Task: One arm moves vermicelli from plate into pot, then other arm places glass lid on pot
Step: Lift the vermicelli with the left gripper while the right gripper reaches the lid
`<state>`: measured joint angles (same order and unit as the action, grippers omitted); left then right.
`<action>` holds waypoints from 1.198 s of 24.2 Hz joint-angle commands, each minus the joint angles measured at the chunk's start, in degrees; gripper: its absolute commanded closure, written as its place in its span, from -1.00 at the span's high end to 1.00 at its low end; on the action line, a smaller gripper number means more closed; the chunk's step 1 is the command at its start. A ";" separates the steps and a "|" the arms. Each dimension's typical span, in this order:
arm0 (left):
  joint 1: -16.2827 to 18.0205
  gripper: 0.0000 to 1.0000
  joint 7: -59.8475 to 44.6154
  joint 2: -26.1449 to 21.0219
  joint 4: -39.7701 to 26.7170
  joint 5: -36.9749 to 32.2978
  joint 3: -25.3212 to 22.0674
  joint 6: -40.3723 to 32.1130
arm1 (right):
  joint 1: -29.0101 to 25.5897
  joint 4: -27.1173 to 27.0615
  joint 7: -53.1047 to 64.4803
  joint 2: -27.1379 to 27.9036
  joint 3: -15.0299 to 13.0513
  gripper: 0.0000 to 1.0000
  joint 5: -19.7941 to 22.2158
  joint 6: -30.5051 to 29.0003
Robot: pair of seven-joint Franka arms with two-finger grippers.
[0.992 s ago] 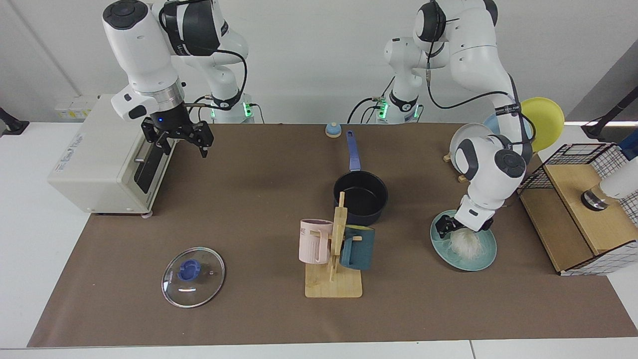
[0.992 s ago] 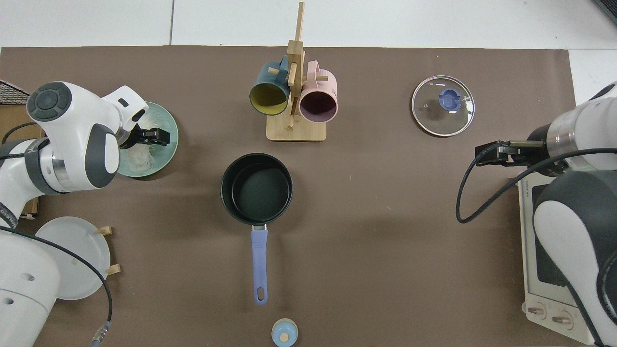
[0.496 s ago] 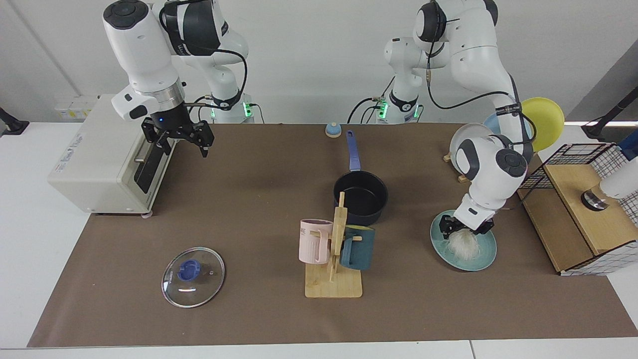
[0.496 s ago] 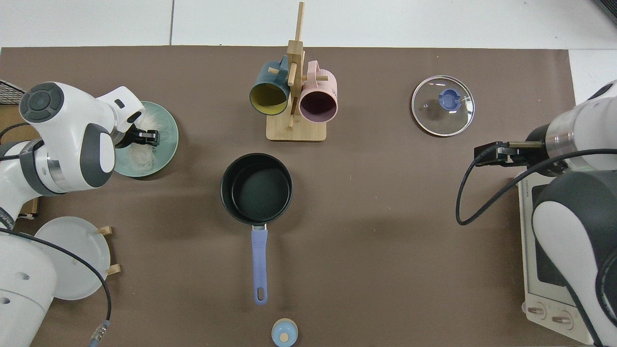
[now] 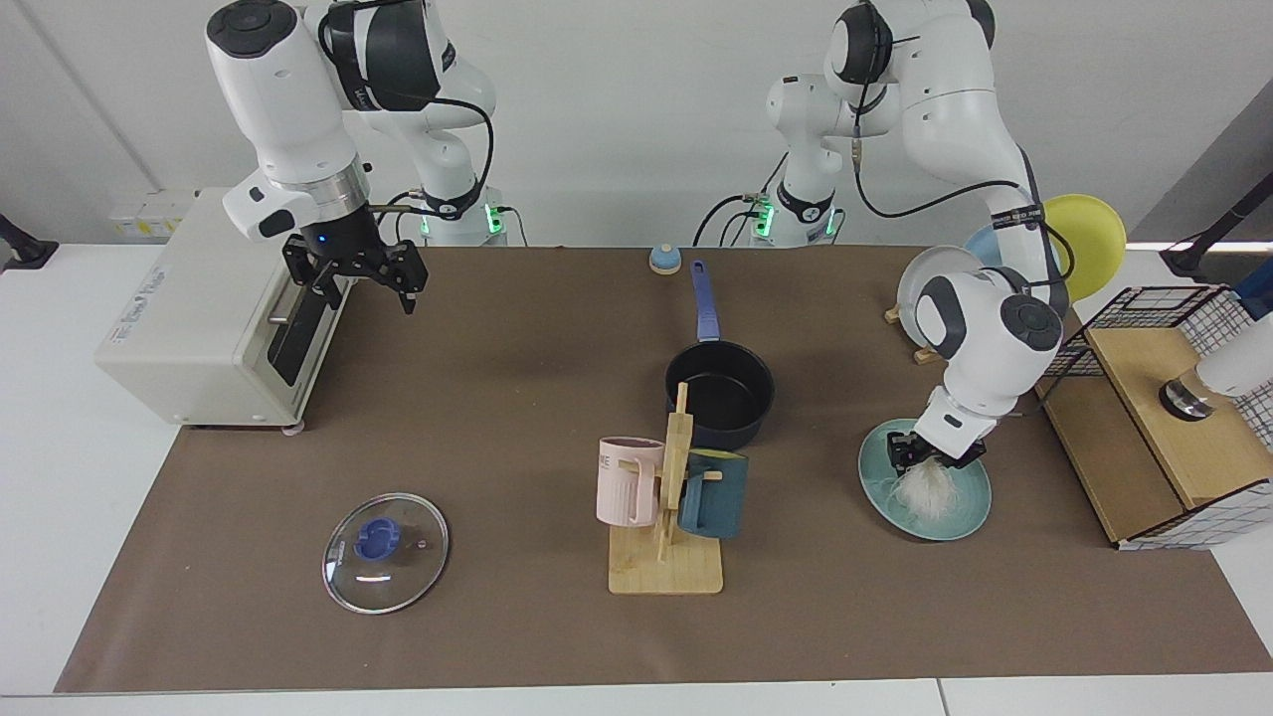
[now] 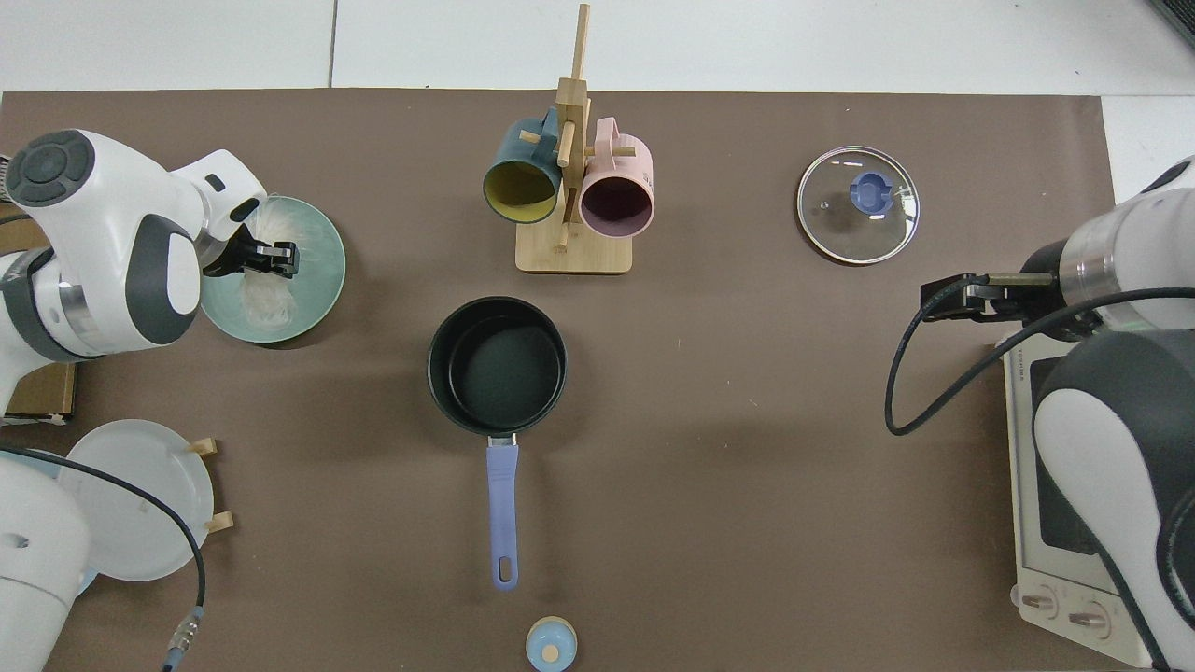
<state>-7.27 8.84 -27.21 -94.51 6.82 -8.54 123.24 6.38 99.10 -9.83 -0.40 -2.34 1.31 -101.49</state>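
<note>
Over the plate (image 5: 970,512), the left gripper (image 5: 933,460) has its jaws pinched on the top of the vermicelli (image 5: 925,492). Half a second ago the wrist sat lower; now it has risen a little and drawn slightly toward its own base, and the white strands have pulled up into a hanging tuft beneath the jaws. The lower ends of the tuft seem to brush the plate yet, so by my reading the lift has begun but the noodles are not fully clear. From above, the same gripper (image 6: 271,259) sits over the plate (image 6: 322,280) with loose vermicelli (image 6: 266,299) spread below it; whether every strand is caught I cannot tell.

That change means the grasp has taken, and the carry to the pot (image 5: 720,394) comes next. The pot stands empty and uncovered near the middle of the surface (image 5: 497,418), well apart from the plate, with the wooden mug rack (image 5: 668,517) just in front of it in the facing view.

The right gripper (image 5: 360,278) waits beside the toaster oven (image 5: 214,318), jaws spread wide and empty, unmoved over the last second. The glass lid (image 5: 385,552) lies flat on the surface, well apart from the pot, untouched.
</note>
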 commanded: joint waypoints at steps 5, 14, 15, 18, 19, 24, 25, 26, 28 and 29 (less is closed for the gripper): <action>-0.46 -1.00 0.12 5.05 10.22 -3.56 0.36 -16.35 | -1.10 -5.48 2.01 3.28 0.14 0.99 0.62 0.68; -1.60 -1.00 -0.32 13.06 9.08 -4.01 0.89 -23.39 | -1.45 -21.12 2.27 18.48 -0.65 0.98 0.27 1.74; -1.60 -1.00 -0.32 13.06 8.82 -4.01 0.98 -23.04 | -1.98 -22.80 2.27 20.24 -0.56 0.98 0.10 1.13; -2.04 -1.00 -0.84 13.41 7.94 -3.92 1.33 -22.78 | -3.13 -30.35 2.27 27.70 -0.12 0.98 0.01 -0.63; -2.39 -1.00 -2.06 13.59 7.85 -3.92 1.59 -22.78 | -3.04 -32.63 2.36 30.69 -0.29 0.98 0.01 -1.07; -3.36 -1.00 -10.50 13.77 7.58 -4.01 5.89 -23.30 | -2.87 -38.98 2.45 41.77 -0.29 0.98 0.53 -9.58; -3.36 -1.00 -11.99 13.77 7.58 -4.01 7.29 -23.30 | -2.78 -39.07 2.45 43.45 -0.38 0.98 0.54 -11.95; -3.36 -1.00 -13.66 13.77 7.58 -4.01 8.61 -23.39 | -2.86 -39.07 2.45 45.03 -0.30 0.98 0.54 -14.32; -3.36 -1.00 -18.40 14.20 6.71 -4.01 11.34 -23.39 | -2.86 -39.25 2.53 47.06 -0.30 0.97 0.54 -17.32; -3.36 -1.00 -20.77 14.55 6.01 -4.01 12.74 -23.04 | -2.86 -39.77 2.53 48.02 -0.12 0.97 0.54 -18.29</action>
<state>-9.89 -3.30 -14.88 -85.82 3.89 -0.09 100.34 4.08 65.17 -9.23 40.62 -3.01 1.47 -115.77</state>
